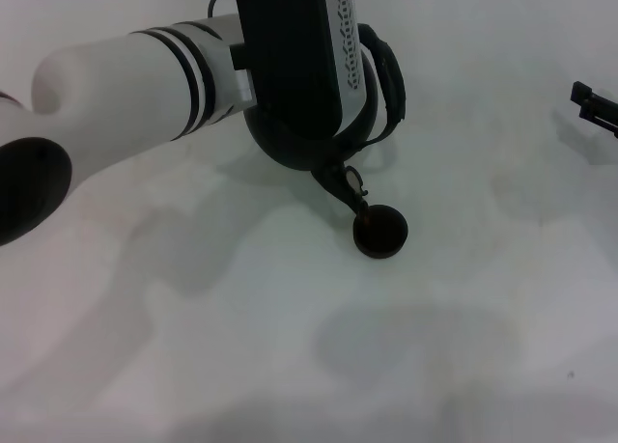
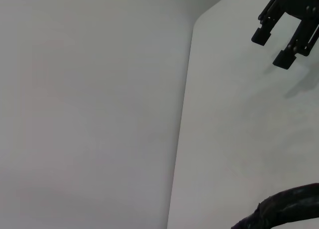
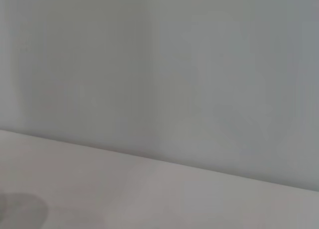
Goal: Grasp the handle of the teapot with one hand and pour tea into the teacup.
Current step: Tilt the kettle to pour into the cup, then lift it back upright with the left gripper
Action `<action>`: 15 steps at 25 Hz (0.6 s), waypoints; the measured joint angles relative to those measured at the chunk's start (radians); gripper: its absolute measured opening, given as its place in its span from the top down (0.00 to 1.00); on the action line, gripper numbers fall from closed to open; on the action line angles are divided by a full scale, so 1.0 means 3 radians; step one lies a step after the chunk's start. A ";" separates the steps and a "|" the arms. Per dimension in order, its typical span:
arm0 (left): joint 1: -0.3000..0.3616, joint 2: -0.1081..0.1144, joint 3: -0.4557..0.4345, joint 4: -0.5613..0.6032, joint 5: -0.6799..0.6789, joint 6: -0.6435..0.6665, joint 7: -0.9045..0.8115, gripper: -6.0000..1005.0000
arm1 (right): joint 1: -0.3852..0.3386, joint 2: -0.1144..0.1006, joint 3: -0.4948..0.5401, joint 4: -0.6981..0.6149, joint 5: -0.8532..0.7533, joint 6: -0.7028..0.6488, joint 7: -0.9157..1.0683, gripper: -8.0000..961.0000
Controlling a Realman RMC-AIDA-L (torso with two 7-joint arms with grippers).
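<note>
The black teapot [image 1: 290,152] hangs tilted under my left arm, its spout [image 1: 346,185] pointing down onto the rim of the small black teacup [image 1: 380,231] on the white table. The rough black handle [image 1: 391,76] arches beside my left wrist housing [image 1: 290,47], which hides the left gripper's fingers. A piece of the handle also shows in the left wrist view [image 2: 284,209]. My right gripper [image 1: 591,103] rests at the far right, away from both; in the left wrist view [image 2: 273,47] its fingers stand apart and empty.
The white table [image 1: 290,346] extends in front of the teacup. Its far edge and a pale wall show in the left wrist view [image 2: 187,89] and the right wrist view [image 3: 149,159].
</note>
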 joint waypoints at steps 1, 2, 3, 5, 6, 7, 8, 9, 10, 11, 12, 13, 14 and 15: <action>0.0000 0.0000 0.0000 0.0000 0.0000 0.0000 0.0000 0.90 | 0.0000 0.0000 0.0000 0.0000 0.0000 0.0000 0.0000 0.11; 0.0000 0.0000 0.0000 -0.0001 0.0000 0.0000 0.0001 0.90 | 0.0000 0.0000 0.0000 0.0000 0.0000 0.0000 0.0000 0.11; 0.0001 0.0000 0.0000 -0.0003 0.0000 0.0001 0.0001 0.90 | 0.0000 0.0000 0.0000 0.0000 0.0000 0.0000 0.0000 0.11; 0.0004 0.0000 0.0000 -0.0008 0.0000 0.0003 0.0001 0.90 | 0.0000 0.0000 0.0000 0.0001 0.0000 0.0000 0.0000 0.11; 0.0005 0.0000 0.0000 -0.0009 0.0000 0.0005 0.0001 0.90 | 0.0000 0.0000 0.0000 0.0004 0.0000 0.0000 0.0000 0.11; 0.0008 0.0000 0.0000 -0.0009 0.0000 0.0012 0.0001 0.90 | 0.0000 0.0000 0.0000 0.0011 0.0000 0.0000 0.0000 0.11; 0.0014 -0.0002 0.0000 -0.0010 0.0000 0.0027 0.0001 0.90 | 0.0000 0.0000 0.0000 0.0018 0.0000 0.0000 0.0000 0.11; 0.0019 -0.0002 0.0000 -0.0011 0.0000 0.0043 0.0001 0.90 | 0.0001 0.0000 0.0000 0.0027 0.0000 0.0000 0.0000 0.11; 0.0032 -0.0005 -0.0002 -0.0013 0.0000 0.0075 -0.0004 0.90 | 0.0001 0.0000 0.0000 0.0035 0.0000 0.0000 0.0000 0.11; 0.0044 -0.0007 -0.0011 -0.0014 0.0000 0.0106 -0.0012 0.90 | 0.0001 0.0000 0.0000 0.0039 0.0000 0.0000 0.0000 0.11; 0.0058 -0.0008 -0.0023 -0.0015 0.0000 0.0131 -0.0023 0.90 | 0.0001 0.0000 0.0000 0.0041 0.0000 0.0000 0.0000 0.11; 0.0077 -0.0009 -0.0032 -0.0021 0.0000 0.0157 -0.0035 0.90 | 0.0001 0.0000 0.0000 0.0043 -0.0001 0.0000 0.0000 0.11; 0.0107 -0.0010 -0.0040 -0.0033 0.0000 0.0189 -0.0047 0.90 | -0.0001 0.0000 0.0000 0.0044 -0.0001 0.0000 0.0000 0.11; 0.0152 -0.0010 -0.0039 -0.0060 0.0000 0.0243 -0.0056 0.90 | -0.0005 0.0000 0.0000 0.0045 -0.0002 0.0001 0.0000 0.11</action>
